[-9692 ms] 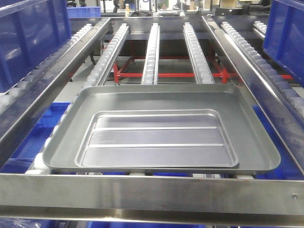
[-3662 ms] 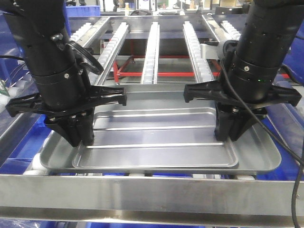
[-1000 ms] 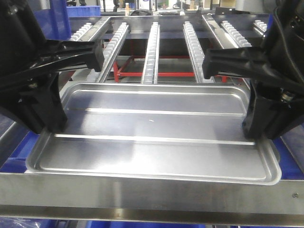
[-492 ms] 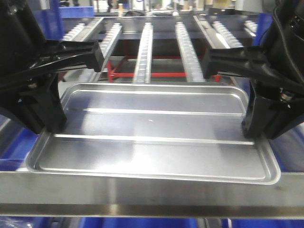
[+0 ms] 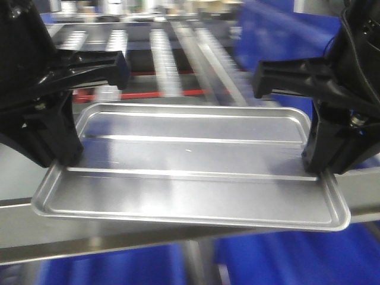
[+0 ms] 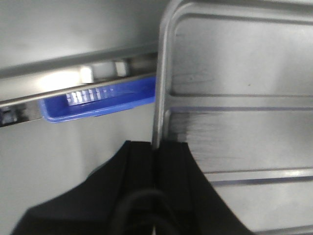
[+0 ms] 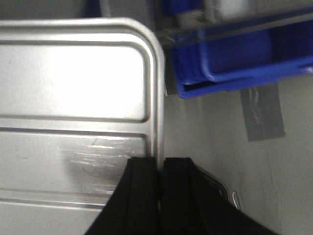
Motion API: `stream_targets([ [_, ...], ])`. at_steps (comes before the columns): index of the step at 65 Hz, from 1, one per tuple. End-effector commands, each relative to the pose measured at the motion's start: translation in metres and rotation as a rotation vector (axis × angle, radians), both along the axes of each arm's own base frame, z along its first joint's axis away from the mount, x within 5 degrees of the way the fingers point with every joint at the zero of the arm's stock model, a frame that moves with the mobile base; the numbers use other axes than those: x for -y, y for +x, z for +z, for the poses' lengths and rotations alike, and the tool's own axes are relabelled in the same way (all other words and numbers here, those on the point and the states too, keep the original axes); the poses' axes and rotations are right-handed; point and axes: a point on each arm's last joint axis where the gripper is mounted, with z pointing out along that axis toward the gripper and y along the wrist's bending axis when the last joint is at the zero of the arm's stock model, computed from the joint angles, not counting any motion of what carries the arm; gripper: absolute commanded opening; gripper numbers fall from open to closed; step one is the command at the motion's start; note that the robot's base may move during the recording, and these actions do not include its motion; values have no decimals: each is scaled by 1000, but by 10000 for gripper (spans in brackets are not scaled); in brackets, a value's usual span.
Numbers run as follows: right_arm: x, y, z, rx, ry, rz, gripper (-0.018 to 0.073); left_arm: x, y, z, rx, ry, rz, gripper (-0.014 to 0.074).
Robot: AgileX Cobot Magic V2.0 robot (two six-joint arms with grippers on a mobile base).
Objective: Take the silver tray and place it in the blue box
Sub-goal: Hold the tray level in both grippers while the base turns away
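Front: tray (image 5: 190, 172) held up, same pose, but rails (image 5: 163, 59) behind have swung and smeared. Base turning, carry under way.
Left wrist: left gripper (image 6: 156, 147) clamped on tray's left rim.
Right wrist: right gripper (image 7: 160, 161) clamped on right rim, blue bin (image 7: 234, 54) beyond.

It looked like a factory or warehouse conveyor line: blurred steel roller rails (image 5: 161, 59) over a red frame (image 5: 184, 92) ran toward twelve o'clock, blue plastic crates (image 7: 230, 58) sat at one o'clock, and bare grey floor (image 7: 215, 147) lay beneath.
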Motion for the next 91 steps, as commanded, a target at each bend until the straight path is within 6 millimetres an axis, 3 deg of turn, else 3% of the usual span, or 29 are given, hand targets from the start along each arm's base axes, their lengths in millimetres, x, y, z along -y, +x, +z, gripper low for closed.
stream_targets([
  [1, 4, 2, 15, 71, -7, 15, 59, -2, -1, 15, 53, -17, -10, -104],
  [91, 4, 2, 15, 66, -11, 14, 59, -2, -1, 15, 53, -17, -10, -104],
])
